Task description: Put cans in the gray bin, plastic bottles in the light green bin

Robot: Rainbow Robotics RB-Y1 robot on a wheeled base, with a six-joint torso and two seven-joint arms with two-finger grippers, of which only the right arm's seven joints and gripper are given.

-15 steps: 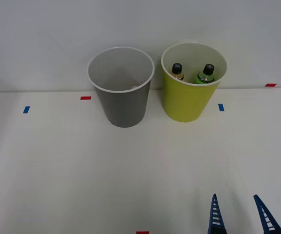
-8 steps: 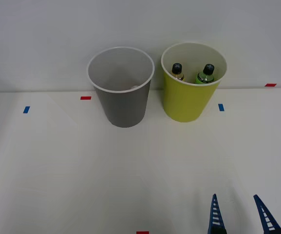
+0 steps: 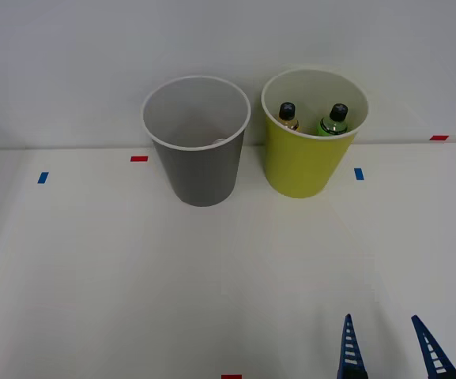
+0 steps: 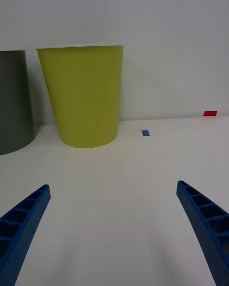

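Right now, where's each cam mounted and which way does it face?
Front view: above the arms, looking forward and down at the white table; right gripper open, fingers at bottom edge.
Right wrist view: on the right arm's wrist, low over the table, facing the bins side-on; blue ribbed fingers apart.
Shared: round yellow-green bin, dark gray bin, blue tape mark.

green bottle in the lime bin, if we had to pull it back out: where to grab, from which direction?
By the black cap and neck, coming straight down from above. The green bottle stands upright inside the lime bin, whose tall wall hides its body, with the yellow bottle close beside it. The right gripper is open.
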